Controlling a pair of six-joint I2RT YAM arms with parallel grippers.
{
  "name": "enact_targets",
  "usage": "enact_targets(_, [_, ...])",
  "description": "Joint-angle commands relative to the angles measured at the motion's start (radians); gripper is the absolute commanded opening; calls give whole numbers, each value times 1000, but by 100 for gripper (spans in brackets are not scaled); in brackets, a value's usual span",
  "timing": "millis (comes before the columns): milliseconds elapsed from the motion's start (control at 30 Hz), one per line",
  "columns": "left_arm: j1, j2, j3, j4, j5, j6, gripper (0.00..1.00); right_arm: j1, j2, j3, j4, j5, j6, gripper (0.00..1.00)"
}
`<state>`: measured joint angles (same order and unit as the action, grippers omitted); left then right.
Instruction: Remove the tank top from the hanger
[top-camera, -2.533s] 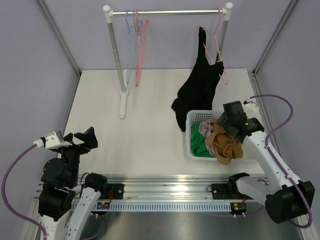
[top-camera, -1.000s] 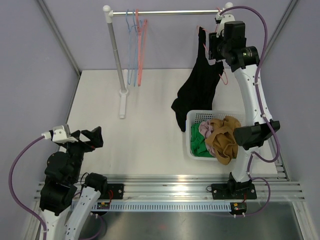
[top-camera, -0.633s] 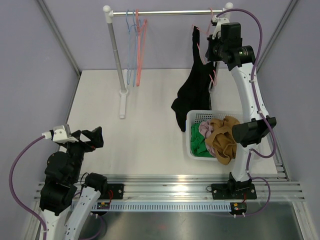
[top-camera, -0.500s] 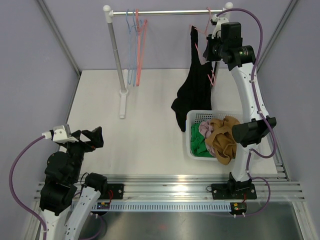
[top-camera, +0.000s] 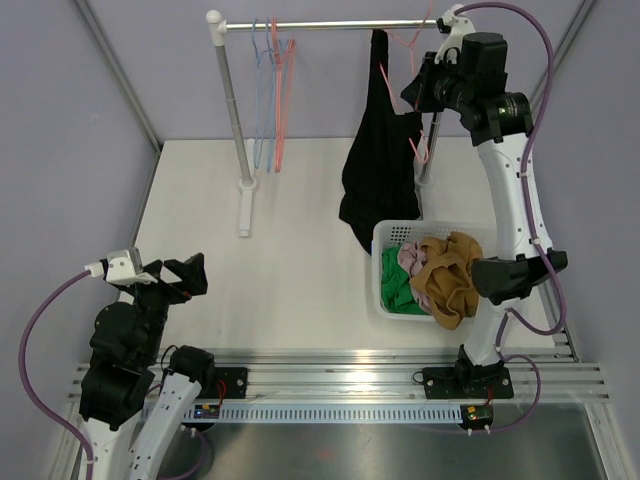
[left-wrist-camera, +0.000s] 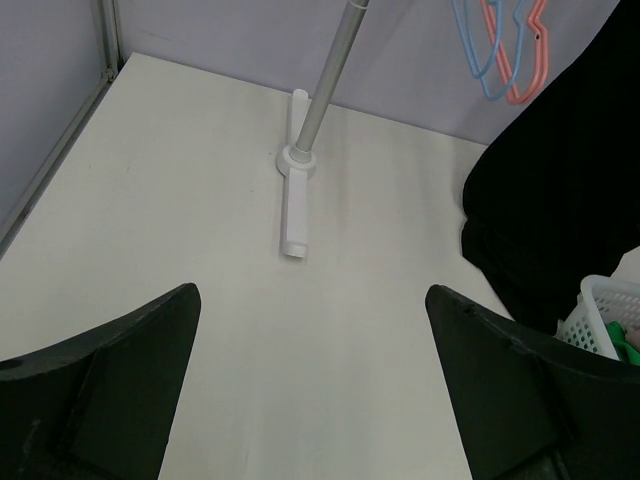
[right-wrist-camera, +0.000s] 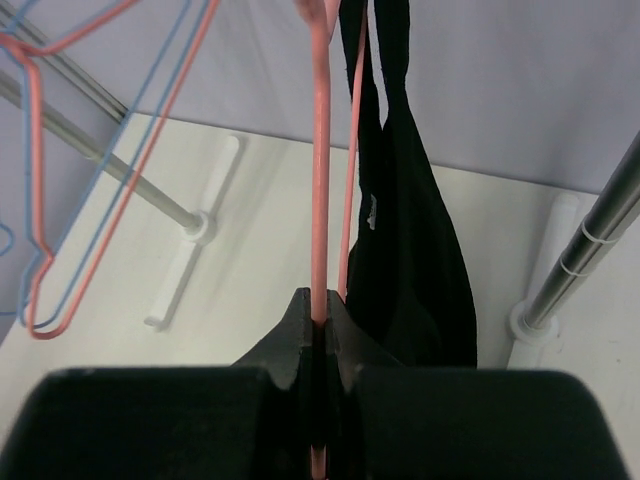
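High at the rail (top-camera: 320, 24), the right fingers (right-wrist-camera: 318, 322) are pinching shut on the pink hanger (right-wrist-camera: 319, 180), its wire running straight up out of their tips. The black tank top (right-wrist-camera: 405, 250) is hanging just beyond those fingers and slightly to one side, its straps rising above them and its long axis dropping plumb toward the basket (top-camera: 378, 262) below. The left fingers (top-camera: 180, 277) are idling well above the worktop (left-wrist-camera: 200, 200), spread wide and holding nothing, well apart from the garment. The right arm is by far the nearer. Judging from this, freeing the top is likely going to mean working the straps off the hanger's shoulders, above the grip.
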<state>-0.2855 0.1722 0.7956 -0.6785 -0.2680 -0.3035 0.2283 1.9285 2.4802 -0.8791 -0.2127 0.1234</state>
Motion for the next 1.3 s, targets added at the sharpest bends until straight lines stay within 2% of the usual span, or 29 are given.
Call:
enact_targets(0, [5,18,1,50,16,17,99,2,-91,39,98,-76,47,0])
enact_targets(200, [5,19,-1,48,12,17,99,65,-132,-10,89,-57,55,0])
enact_targets(333, [5,23,2,46,1,15,99,178,-213,-125,135,64,70,0])
enact_targets(433, [5,23,1,46,-3,17,99,279,-275,-234,192,206,119,0])
enact_targets(567, [6,26,2,45,-11,17,99,431,-351,-412,275,499,202,0])
enact_targets(733, [6,32,2,43,-22,15,99,586,-350,-446,243,798,275,0])
enact_targets(833, [6,35,2,43,-25,15,99,680,-347,-487,242,898,285,0])
enact_targets(1100, [6,55,11,54,-30,14,99,848,-384,-610,255,947,355,0])
enact_targets(1267, [6,101,56,50,36,14,99,925,-425,-704,256,921,432,0])
